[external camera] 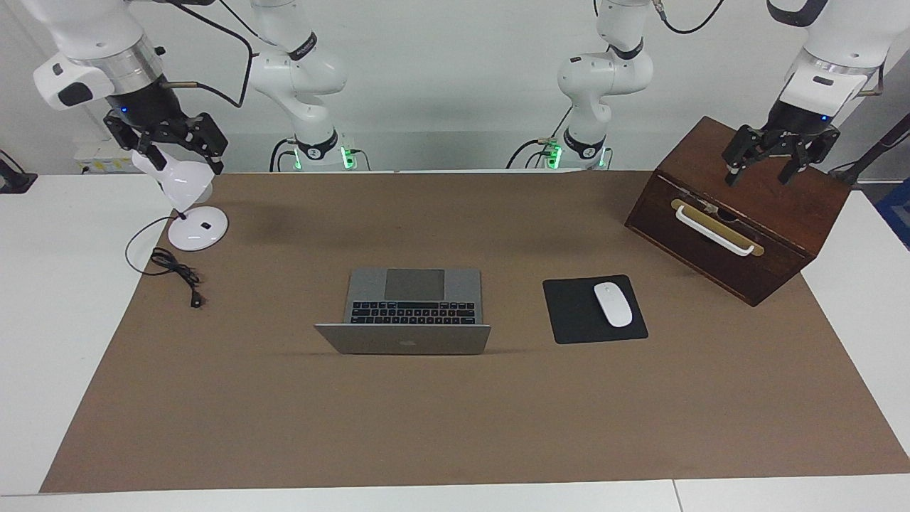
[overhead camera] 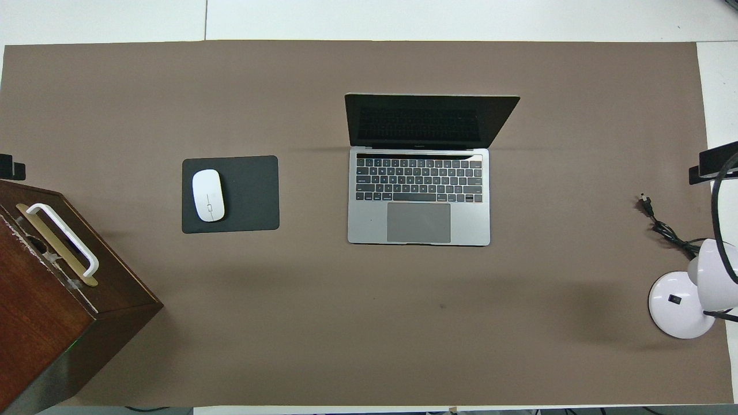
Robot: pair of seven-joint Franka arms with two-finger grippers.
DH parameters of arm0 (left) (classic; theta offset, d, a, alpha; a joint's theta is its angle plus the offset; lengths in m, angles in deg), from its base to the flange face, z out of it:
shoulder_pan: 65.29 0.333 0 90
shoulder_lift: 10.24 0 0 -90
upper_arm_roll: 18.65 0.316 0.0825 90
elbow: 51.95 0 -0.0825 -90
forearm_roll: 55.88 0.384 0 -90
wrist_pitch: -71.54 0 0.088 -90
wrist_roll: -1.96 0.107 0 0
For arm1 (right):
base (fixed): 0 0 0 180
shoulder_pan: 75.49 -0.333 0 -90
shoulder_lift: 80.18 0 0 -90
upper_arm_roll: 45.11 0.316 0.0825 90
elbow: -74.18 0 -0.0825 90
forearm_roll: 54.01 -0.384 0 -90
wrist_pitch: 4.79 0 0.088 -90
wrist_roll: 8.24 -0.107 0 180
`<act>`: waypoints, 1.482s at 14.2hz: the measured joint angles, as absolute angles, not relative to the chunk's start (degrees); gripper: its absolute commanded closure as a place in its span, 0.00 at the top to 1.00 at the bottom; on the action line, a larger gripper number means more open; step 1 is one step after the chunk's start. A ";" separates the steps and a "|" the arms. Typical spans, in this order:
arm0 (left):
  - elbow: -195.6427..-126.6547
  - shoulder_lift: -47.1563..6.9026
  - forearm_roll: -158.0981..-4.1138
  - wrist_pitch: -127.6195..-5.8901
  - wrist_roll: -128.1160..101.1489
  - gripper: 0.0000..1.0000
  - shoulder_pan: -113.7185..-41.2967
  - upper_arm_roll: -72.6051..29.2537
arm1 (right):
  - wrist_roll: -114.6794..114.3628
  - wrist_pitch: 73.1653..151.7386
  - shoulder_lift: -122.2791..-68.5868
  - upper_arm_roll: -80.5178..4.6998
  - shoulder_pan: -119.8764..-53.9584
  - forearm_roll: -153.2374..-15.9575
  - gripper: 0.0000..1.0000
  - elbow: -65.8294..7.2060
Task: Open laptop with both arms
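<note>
The silver-grey laptop (external camera: 412,307) stands open in the middle of the brown mat, with its lid raised and its black keyboard and grey trackpad showing. In the overhead view the laptop (overhead camera: 419,199) shows its dark screen turned toward the robots. My left gripper (external camera: 762,173) hangs open over the top of the wooden box, far from the laptop. My right gripper (external camera: 178,158) hangs open just over the white lamp's head, also far from the laptop. Neither gripper holds anything.
A dark wooden box (external camera: 739,213) with a white handle stands at the left arm's end. A black mouse pad (external camera: 593,309) with a white mouse (external camera: 613,304) lies beside the laptop. A white desk lamp (external camera: 195,224) and its black cable (external camera: 178,274) sit at the right arm's end.
</note>
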State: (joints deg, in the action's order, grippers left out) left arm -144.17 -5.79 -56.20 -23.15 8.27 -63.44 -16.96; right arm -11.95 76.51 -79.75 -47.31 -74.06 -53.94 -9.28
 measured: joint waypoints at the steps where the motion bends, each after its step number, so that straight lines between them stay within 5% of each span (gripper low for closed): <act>1: -144.17 -5.79 -56.20 -23.15 8.27 1.00 -63.44 -16.96 | -12.04 76.53 -79.75 -47.23 -74.07 -53.94 1.00 -9.28; 21: -144.21 -5.79 -56.20 -23.21 8.22 1.00 -64.06 -16.88 | -12.16 78.75 -79.87 -47.20 -74.19 -53.94 1.00 -11.74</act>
